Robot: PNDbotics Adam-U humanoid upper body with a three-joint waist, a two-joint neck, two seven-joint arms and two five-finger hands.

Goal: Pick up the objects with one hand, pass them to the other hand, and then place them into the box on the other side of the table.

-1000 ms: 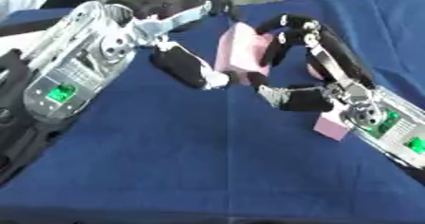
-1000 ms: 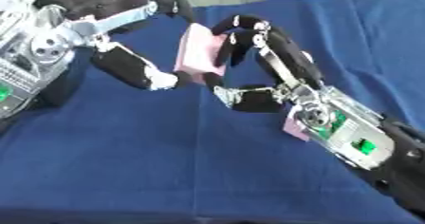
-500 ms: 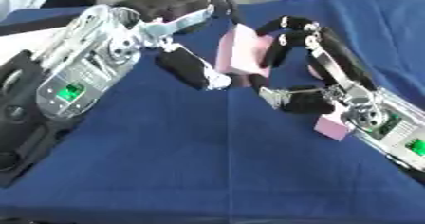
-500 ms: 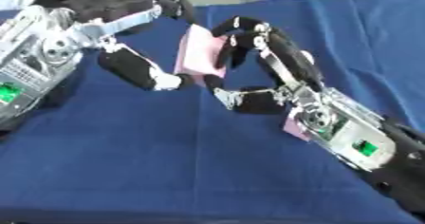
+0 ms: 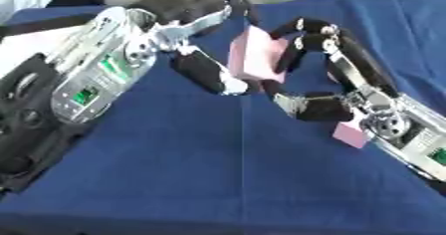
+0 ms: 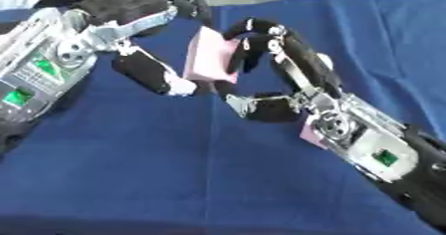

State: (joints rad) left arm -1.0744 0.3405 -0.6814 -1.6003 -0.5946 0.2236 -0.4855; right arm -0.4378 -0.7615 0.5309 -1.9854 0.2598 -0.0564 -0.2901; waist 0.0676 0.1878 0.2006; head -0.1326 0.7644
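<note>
Spanning nearly the whole view, a table (image 5: 174, 179) draped in blue cloth, with both arms converging over its far middle. Reaching in from the left, the left hand (image 5: 205, 55), fingers curled over the top of a pink block (image 5: 254, 59) and thumb open below it near the block's lower edge. Meeting it from the right, the right hand (image 6: 270, 64), fingers arched over the block's other face and thumb stretched out underneath, so both hands about the same pink block, only the right gripping it, held upright and clear of the cloth between them. Judging by that meeting of hands, mid-handover: the pass from one hand to the other, with pick-up done and placing not yet begun. Cannot tell from these pictures which hand is the giver and which the receiver. Calling next for one hand to uncurl and draw back without dragging the block askew, while the other holds it alone, then a carry toward the box on that hand's side; no box visible in either view, so its place cannot be told. Lying low on the cloth beside the right wrist, a second small pink piece (image 5: 350, 134), partly hidden by the arm, likely waiting its turn. Risking a drop if neither hand grips, or a tug if both do.
</note>
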